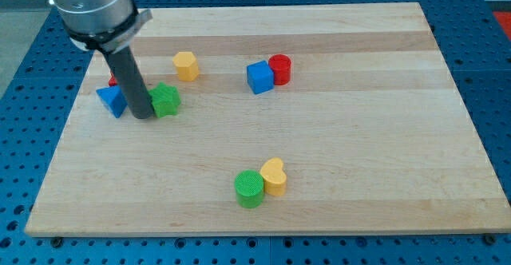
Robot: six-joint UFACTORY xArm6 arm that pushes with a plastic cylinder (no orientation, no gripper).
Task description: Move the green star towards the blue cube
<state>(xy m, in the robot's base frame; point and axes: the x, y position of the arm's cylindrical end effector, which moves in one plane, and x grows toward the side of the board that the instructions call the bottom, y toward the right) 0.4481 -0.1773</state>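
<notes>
- The rod's tip [143,116] rests on the desk [335,137] at the view's left, touching the left side of the green star [166,99].
- The robot has no jaws, only this rod, so nothing is held.
- The green star lies between the tip and the blue cube [259,77], which sits well apart toward the view's right.
- Blue blocks: two, the cube and a triangular blue block [112,100] just left of the rod.
- Red: a red cylinder [280,69] touching the cube, plus a red sliver [113,80] behind the rod, shape unclear.
- Yellow: two, a yellow hexagon [186,65] and a yellow heart [274,176].
- Green: two, the star and a green cylinder [249,188] touching the heart.
</notes>
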